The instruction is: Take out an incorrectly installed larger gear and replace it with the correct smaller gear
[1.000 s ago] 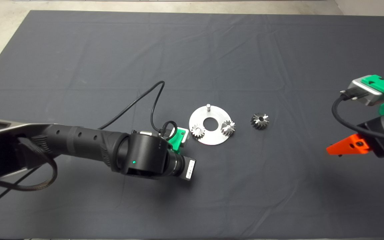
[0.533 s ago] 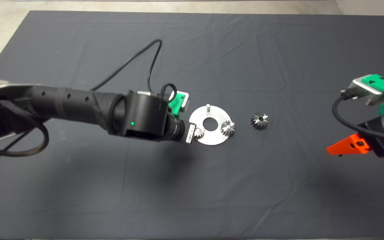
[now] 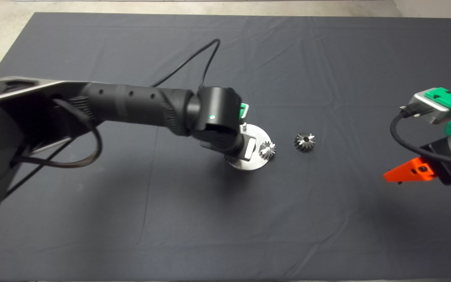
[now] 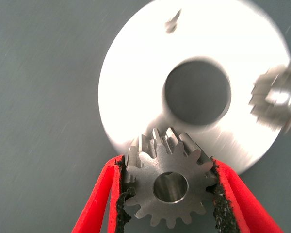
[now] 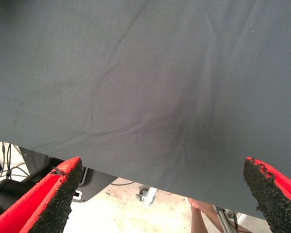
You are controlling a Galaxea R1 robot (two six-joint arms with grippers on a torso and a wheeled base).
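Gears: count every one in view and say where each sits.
4. The smaller gear is held between the left gripper pads over the steel disc; two more gears sit on the disc, one at its left and one at its right; the larger gear lies on the mat beside the disc.

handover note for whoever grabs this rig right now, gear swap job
Left tool: shut on the smaller gear at the edge of the steel disc; I cannot tell whether the gear is lifted clear.
Right tool: open, empty, parked at the right side of the mat.
Larger gear: lying on the mat right of the disc, apart from it, so removal looks done.
Also on the disc: two other gears and a bare pin.
Left to do: seat the smaller gear, probably on the bare pin, then release.
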